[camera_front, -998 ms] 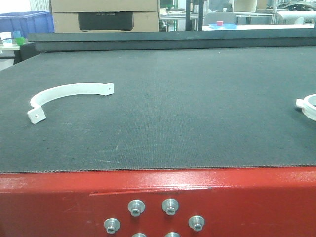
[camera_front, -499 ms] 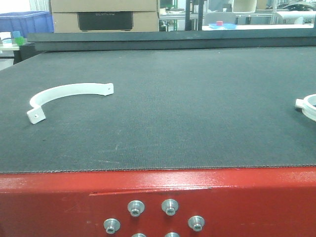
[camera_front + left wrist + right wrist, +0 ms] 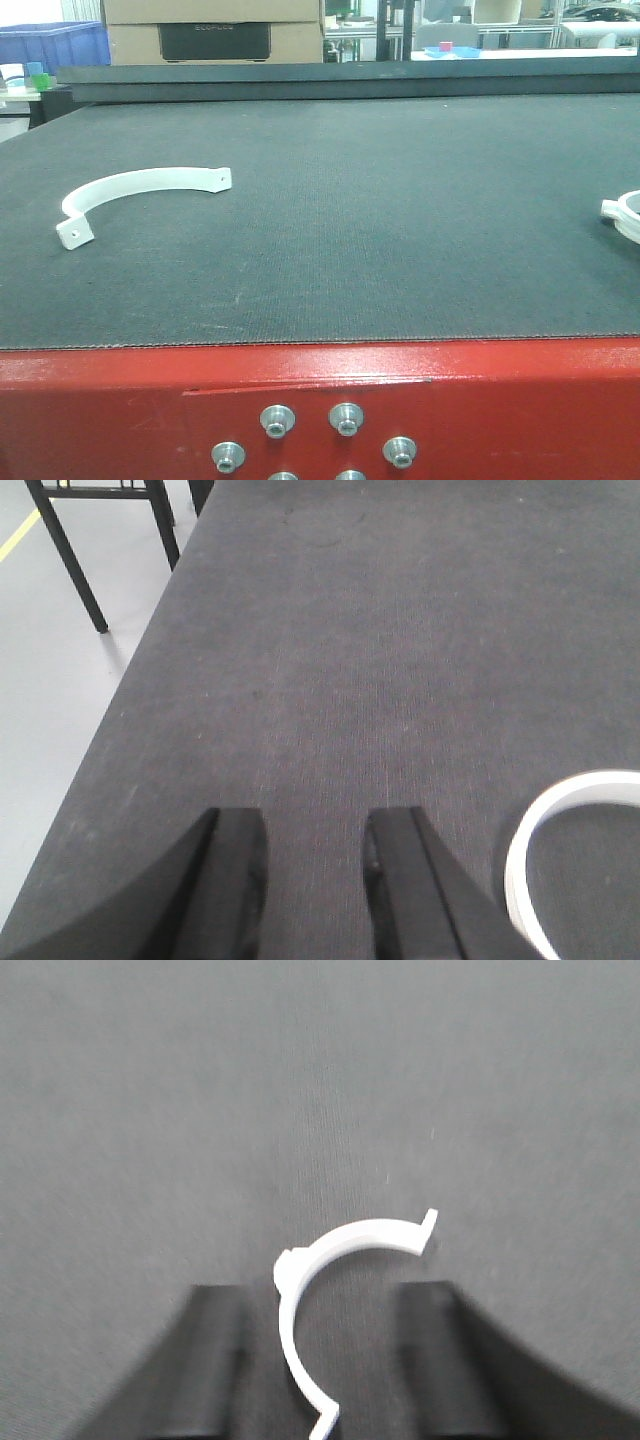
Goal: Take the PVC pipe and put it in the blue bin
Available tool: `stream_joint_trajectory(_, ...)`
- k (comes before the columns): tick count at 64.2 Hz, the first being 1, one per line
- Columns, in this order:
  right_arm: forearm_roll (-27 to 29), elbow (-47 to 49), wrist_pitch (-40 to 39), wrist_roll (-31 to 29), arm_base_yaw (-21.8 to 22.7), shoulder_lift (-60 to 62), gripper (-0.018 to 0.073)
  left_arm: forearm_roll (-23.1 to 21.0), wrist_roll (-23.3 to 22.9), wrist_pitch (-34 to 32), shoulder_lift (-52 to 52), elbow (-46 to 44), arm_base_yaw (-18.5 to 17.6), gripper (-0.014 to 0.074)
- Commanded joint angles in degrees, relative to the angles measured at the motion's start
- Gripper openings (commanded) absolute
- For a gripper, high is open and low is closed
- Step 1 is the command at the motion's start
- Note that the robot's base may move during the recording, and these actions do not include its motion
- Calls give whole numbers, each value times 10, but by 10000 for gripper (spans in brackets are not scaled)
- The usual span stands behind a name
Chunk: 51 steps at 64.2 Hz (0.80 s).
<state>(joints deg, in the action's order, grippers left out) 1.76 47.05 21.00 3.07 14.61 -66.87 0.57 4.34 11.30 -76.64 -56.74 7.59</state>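
Two white PVC half-rings lie flat on the dark mat [image 3: 380,230], neither lifted. We note the left half-ring [image 3: 140,180] at the left of the front view and the right half-ring [image 3: 345,1237] low in the right wrist view. The right gripper [image 3: 325,1305] is released, its dark fingers spread either side of that arc. We judge it is lined up to close across the curved band, though blur hides any contact. The left gripper [image 3: 315,880] is likewise released over bare mat, with a white curve just beside it at the lower right of its frame. The blue bin [image 3: 55,45] stands at the upper left of the front view, beyond the mat and well apart from both pieces. Faint lettering shows on a black unit [image 3: 215,40] inside a cardboard carton [image 3: 210,12]; we cannot read it.
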Motion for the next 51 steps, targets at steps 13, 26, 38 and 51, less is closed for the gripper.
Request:
stream_joint_trajectory(13, -7, 34, 18, -5, -5, -98, 351, -29, -1, 3, -88, -64, -17, 212)
stream_joint_trajectory(26, -39, 101, 62, -17, -20, -166, 351, -29, -1, -3, -132, -75, -40, 212)
stream_joint_trajectory(38, -63, 133, 107, -17, -21, -225, 351, -30, -1, -7, -156, -76, -43, 212)
stream_joint_trajectory(51, -63, 136, 116, -17, -23, -264, 351, -30, -1, -34, -160, -76, -43, 212)
